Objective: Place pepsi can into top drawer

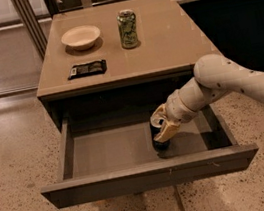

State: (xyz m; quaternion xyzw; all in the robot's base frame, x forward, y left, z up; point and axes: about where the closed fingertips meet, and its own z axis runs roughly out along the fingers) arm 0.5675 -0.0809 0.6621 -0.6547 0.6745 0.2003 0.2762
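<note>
The pepsi can (pixel 160 142) is a dark can standing upright on the floor of the open top drawer (pixel 149 174), right of its middle. My gripper (pixel 161 123) reaches in from the right on a white arm. Its tan fingers (pixel 167 131) are closed around the can's upper part, which they partly hide. The drawer is pulled well out from under the tan table (pixel 162 46), with its flat grey front panel nearest the camera.
On the tabletop stand a green patterned can (pixel 128 28), a cream bowl (pixel 81 37) and a dark flat packet (pixel 87 68). My arm crosses the drawer's right side wall (pixel 220 127). Speckled floor surrounds the table, and a railing runs behind it.
</note>
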